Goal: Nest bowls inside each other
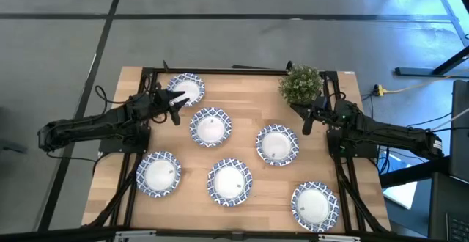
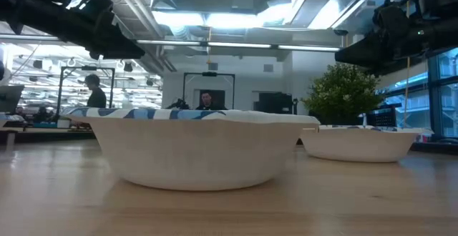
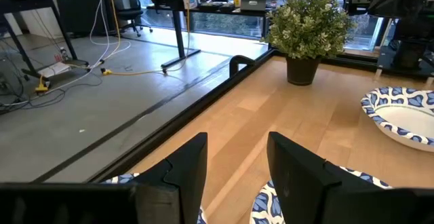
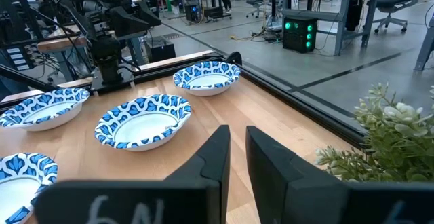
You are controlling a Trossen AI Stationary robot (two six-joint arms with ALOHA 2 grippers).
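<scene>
**Six bowls lie apart on the table as both arms hover**

Across the light wooden table point(image 1: 249, 117), seen from above, six round shallow bowls with white insides and blue-and-white patterned rims lie singly, none resting inside another. One bowl point(image 1: 186, 89) lies at the upper left of the frame, close to the table's far edge. A second bowl point(image 1: 210, 127) lies just below and to the right of it. A third bowl point(image 1: 277, 144) lies right of centre. Along the lower part of the frame lie a fourth bowl point(image 1: 159, 174) at the left, a fifth bowl point(image 1: 229, 182) in the middle and a sixth bowl point(image 1: 315, 205) at the lower right.

A small green potted plant point(image 1: 300, 84) stands at the upper right of the table.

The dark left gripper point(image 1: 176, 107) reaches in from the left of the frame and hangs over the lower-left part of the uppermost bowl. Its own wrist camera shows its two fingers point(image 3: 182, 172) parted by a moderate gap and holding nothing, with bowl rims showing below them.

The dark right gripper point(image 1: 307, 118) enters from the right and hangs just below the plant, above and to the right of the third bowl. Its fingers point(image 4: 218, 157) stand only slightly apart, a narrow slot between them, with nothing held.
</scene>
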